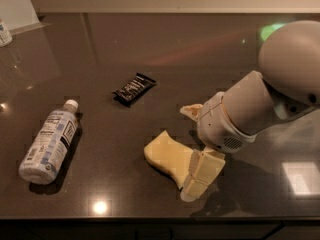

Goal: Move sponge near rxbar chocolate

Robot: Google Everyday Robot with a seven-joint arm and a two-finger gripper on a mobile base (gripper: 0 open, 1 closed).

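The pale yellow sponge (167,156) lies flat on the dark countertop, near the front edge at centre. The rxbar chocolate (134,88), a small black-wrapped bar, lies further back and to the left, well apart from the sponge. My gripper (187,150) reaches in from the right, low over the counter, and is open. Its near cream finger (202,176) sits against the sponge's right end and covers part of it. The far finger (190,110) is behind the sponge. The sponge's right end lies between the two fingers.
A clear water bottle (47,141) with a white label lies on its side at the left. The counter's front edge (150,218) runs just below the sponge. A small container (4,33) stands at the far left back. My bulky arm (280,84) fills the right.
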